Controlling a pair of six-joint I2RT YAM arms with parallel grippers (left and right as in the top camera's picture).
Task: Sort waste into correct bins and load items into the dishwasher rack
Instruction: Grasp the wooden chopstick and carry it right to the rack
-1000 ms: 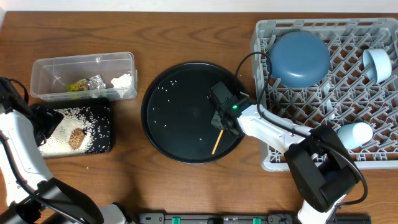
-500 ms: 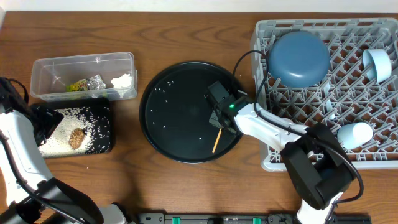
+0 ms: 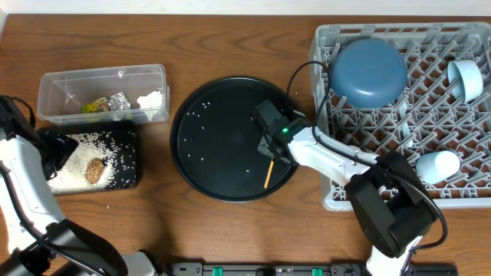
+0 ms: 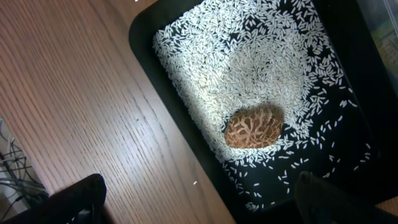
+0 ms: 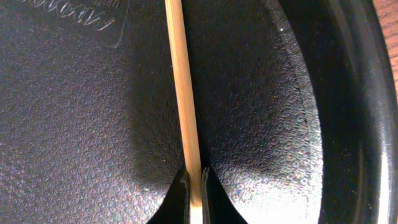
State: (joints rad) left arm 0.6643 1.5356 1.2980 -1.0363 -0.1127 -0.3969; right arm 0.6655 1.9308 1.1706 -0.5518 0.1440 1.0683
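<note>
A wooden chopstick (image 5: 181,93) lies on the round black tray (image 3: 215,130), and my right gripper (image 5: 194,186) is shut on its near end. In the overhead view the chopstick (image 3: 268,174) pokes out below the right gripper (image 3: 271,150), close to the tray's right rim. The black rectangular bin (image 4: 348,93) holds white rice (image 4: 249,68) and a brown food scrap (image 4: 254,126). My left gripper (image 4: 199,202) hangs open over this bin's edge, holding nothing. The clear tub (image 3: 100,92) holds a wrapper, foil and tissue. The grey dishwasher rack (image 3: 383,192) stands at the right.
In the rack sit a blue bowl (image 3: 368,73), dome up, and two pale cups (image 3: 466,79) (image 3: 437,165). A few rice grains (image 3: 201,109) dot the round tray. One grain (image 4: 194,183) lies on the wooden table beside the black bin. A black cable (image 3: 311,77) arcs from the right arm.
My right gripper's jaws have closed onto the chopstick. The round tray has slid slightly left. My left arm has not moved.
</note>
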